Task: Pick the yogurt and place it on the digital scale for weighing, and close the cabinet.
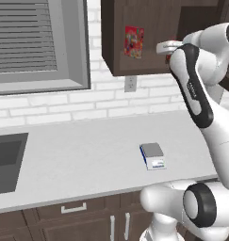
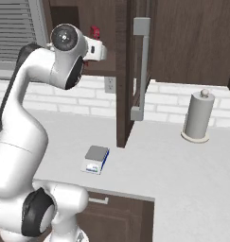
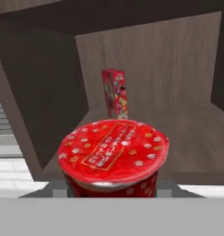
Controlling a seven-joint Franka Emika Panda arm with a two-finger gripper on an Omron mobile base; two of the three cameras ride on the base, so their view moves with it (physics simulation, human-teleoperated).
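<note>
Red yogurt [image 3: 114, 152] lid with white stars; dark brown cabinet [image 3: 150, 60].

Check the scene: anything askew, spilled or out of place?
Nothing spilled or damaged. The cabinet door hangs open over the counter. The yogurt sits upright right at the tool, the colourful box stands behind it, and the digital scale lies flat and bare.

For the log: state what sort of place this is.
A rendered home kitchen, most likely: a grey counter with a sink set in it, a dark wood cabinet on a white brick wall, and a paper towel roll standing on the counter.
</note>
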